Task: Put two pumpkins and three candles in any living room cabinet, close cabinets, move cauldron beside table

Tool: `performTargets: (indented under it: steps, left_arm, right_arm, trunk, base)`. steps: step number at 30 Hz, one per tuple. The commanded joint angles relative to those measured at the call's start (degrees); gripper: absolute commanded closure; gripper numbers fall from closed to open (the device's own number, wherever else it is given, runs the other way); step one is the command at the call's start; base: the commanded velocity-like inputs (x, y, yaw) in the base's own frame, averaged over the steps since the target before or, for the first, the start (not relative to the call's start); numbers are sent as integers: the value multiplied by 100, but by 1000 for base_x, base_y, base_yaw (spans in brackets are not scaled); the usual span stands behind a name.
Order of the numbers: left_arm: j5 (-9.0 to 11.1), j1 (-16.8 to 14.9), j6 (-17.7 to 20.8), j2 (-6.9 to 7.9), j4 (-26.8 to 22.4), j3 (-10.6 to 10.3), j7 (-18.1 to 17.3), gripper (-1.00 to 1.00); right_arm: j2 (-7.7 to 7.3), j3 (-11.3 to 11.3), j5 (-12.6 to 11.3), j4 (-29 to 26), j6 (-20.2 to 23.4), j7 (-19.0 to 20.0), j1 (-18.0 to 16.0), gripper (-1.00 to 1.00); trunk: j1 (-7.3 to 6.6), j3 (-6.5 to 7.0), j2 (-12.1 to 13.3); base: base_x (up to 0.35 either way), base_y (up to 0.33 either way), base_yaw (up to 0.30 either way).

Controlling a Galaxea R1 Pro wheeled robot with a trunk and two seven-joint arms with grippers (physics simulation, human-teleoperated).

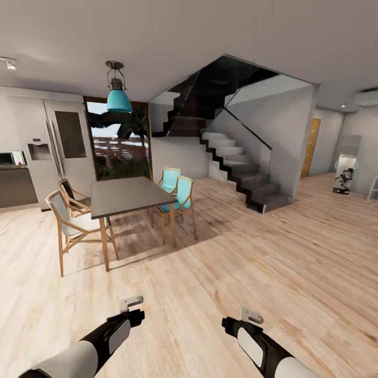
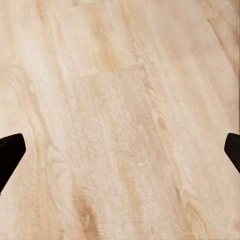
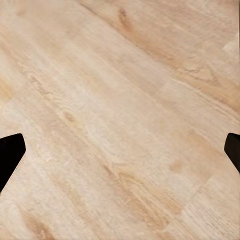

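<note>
Two arms are held low over bare wooden floor [image 1: 273,252], both empty. Far left stands a tall pale fridge [image 1: 50,152] beside a dark counter [image 1: 16,186]. Right of it is a grey dining table [image 1: 128,195] with wooden chairs [image 1: 71,223] on its left and teal-seated chairs [image 1: 178,197] on its right, under a teal hanging lamp [image 1: 118,97]. Further right, a dark staircase [image 1: 236,173] climbs to the left, and beyond it, far right, a pale passage ends at an orange door [image 1: 310,147].

The left gripper [image 2: 120,150] looks straight down at floorboards, jaws spread wide, nothing between them. The right gripper [image 3: 120,150] is likewise wide apart and empty above the boards.

No pumpkin, candle, low brown cabinet, black pot or glass coffee table is in sight; this is a dining area. My judgement: the robot is in transit, and no step of the task can be confirmed as done from here.
</note>
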Motion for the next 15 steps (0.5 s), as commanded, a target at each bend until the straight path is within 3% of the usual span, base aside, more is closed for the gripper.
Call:
performTargets:
  steps: [1,15]
  left_arm:
    - [31,-1,28,4,-17,-47,40,-100]
    - [30,-1,28,2,-17,-82,40,-100]
  right_arm:
    - [-4,48,-35,-9,20,-47,-6,-100]
    - [-12,48,-47,-9,20,-47,-6,-100]
  trunk:
    - [3,-4,-4]
    - [3,30,-4]
  base:
    - [270,211,-259]
    - [270,200,-271]
